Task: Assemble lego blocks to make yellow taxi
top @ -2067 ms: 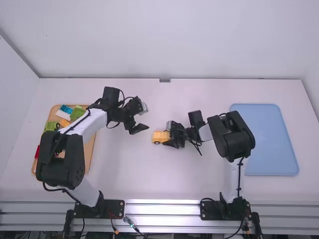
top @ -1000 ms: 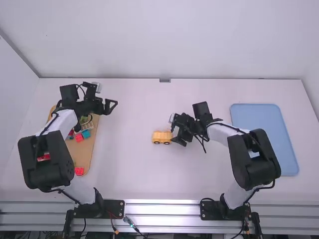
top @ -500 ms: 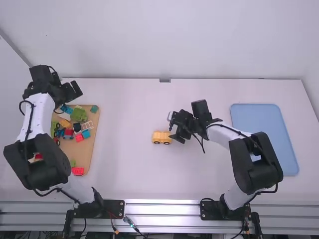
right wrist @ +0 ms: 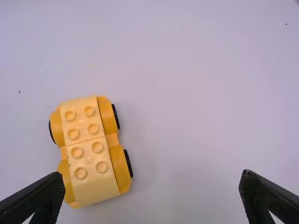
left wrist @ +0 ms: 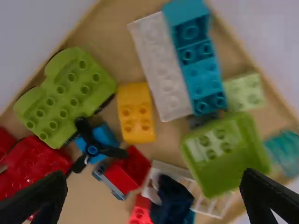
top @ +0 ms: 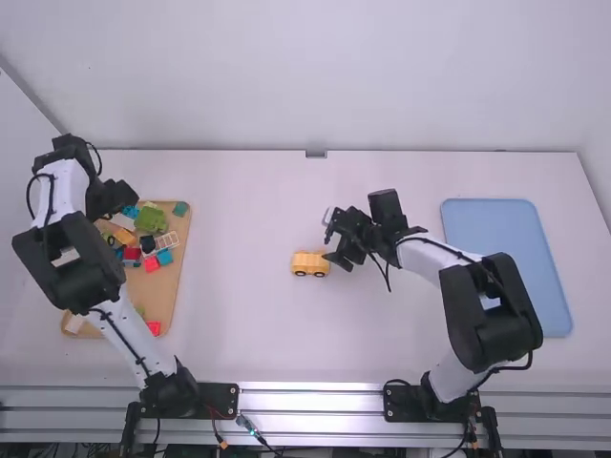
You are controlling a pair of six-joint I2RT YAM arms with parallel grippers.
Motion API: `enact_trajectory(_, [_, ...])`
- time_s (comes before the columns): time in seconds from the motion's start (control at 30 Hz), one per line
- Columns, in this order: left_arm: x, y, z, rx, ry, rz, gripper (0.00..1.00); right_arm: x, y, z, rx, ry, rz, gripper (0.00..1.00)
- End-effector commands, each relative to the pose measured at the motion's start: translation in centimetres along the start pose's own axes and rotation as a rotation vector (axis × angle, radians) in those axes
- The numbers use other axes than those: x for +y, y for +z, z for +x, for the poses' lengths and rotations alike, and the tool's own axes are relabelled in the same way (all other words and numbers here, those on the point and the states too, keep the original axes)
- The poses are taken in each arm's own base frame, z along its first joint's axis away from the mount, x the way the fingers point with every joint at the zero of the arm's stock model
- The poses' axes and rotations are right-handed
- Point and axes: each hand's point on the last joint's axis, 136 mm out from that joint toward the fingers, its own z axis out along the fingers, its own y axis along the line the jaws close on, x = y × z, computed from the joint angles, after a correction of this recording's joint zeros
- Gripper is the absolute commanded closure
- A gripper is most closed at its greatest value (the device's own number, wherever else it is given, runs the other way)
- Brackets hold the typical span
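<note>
Yellow taxi (top: pixel 310 263), wheels down on the worktop (top: pixel 258 334), just beside the right gripper (top: pixel 331 240), whose fingers are apart and empty; the left gripper (top: pixel 122 197) has its fingers apart too, over the tan tray (top: pixel 167 286), where a yellow block (left wrist: pixel 135 112) lies beside a white brick (left wrist: pixel 161 65). Farther right is a blue tray (top: pixel 506 267).

The left arm (top: pixel 119 334) stood extended with the left gripper (top: pixel 118 197) spread wide; the right arm (top: pixel 492 301) bent inward, the right gripper (top: pixel 332 239) likewise spread.
</note>
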Motion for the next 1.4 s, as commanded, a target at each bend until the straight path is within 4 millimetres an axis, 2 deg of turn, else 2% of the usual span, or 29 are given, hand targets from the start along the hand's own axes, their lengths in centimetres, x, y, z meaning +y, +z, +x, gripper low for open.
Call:
enact_trajectory(0.0, [0.9, 0.6, -0.5, 0.012, -0.040, 0.004, 0.07, -0.1, -0.6, -0.7, -0.015, 0.000, 0.009, 0.01])
enact_trajectory(0.1, [1.9, 1.6, -0.9, 0.000, -0.063, 0.003, 0.24, -0.1, -0.6, -0.7, -0.016, 0.000, 0.009, 0.01])
enact_trajectory(0.2, [1.9, 2.2, -0.9, -0.007, -0.065, 0.005, 0.32, -0.1, -0.6, -0.7, -0.016, 0.000, 0.009, 0.01])
enact_trajectory(0.43, [0.2, 4.0, -0.2, -0.008, -0.027, 0.075, 0.36, -0.1, -0.6, -0.7, -0.017, -0.001, 0.011, 0.01])
enact_trajectory(0.7, [0.6, 5.7, 0.7, 0.003, -0.041, 0.066, 0.51, 0.1, -0.5, -0.8, -0.016, -0.006, 0.004, 0.01])
enact_trajectory(1.37, [1.5, 8.5, 2.0, -0.017, -0.036, 0.024, 0.60, 0.2, -0.5, -0.8, -0.014, -0.003, 0.001, 0.01])
